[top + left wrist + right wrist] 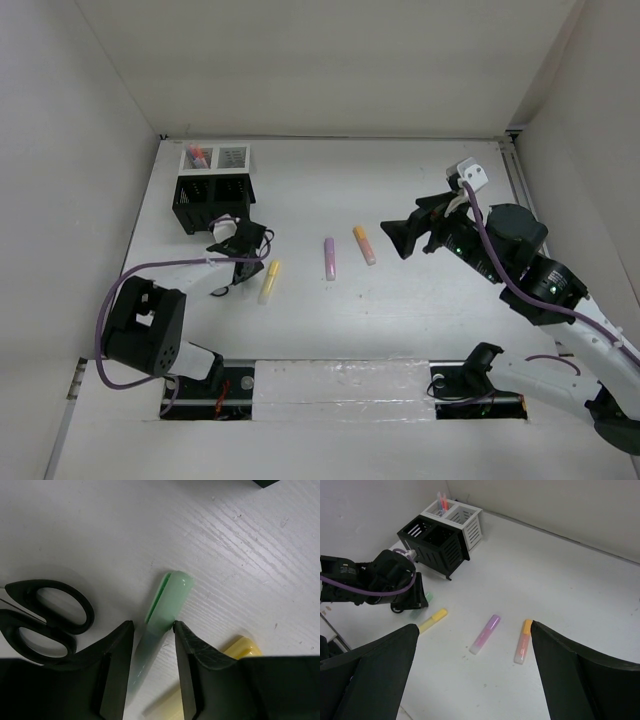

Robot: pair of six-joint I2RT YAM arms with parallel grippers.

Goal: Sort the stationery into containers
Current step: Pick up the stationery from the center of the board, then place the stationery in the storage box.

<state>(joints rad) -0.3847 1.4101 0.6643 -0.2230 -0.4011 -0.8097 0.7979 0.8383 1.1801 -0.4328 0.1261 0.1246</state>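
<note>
I count four markers on the white bench (420, 180): green marker (167, 602) between my left tool's (152, 627) narrowing fingers, yellow marker (269, 281), purple marker (329, 258), orange marker (364, 245). One pair of scissors (42, 617) lies beside it; two organisers, black organiser (213, 203) and white organiser (217, 158), stand by the white back wall (330, 60), and my right tool (400, 238) hangs wide, empty.

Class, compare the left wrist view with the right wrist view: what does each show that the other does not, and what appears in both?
Only the left wrist view shows both handle loops of the black-handled scissors. Only the right wrist view shows the purple marker, the orange marker and the white organiser holding pens. Both show the left claw straddling the green marker, at least a corner of the black organiser, the yellow marker and the white table.
</note>
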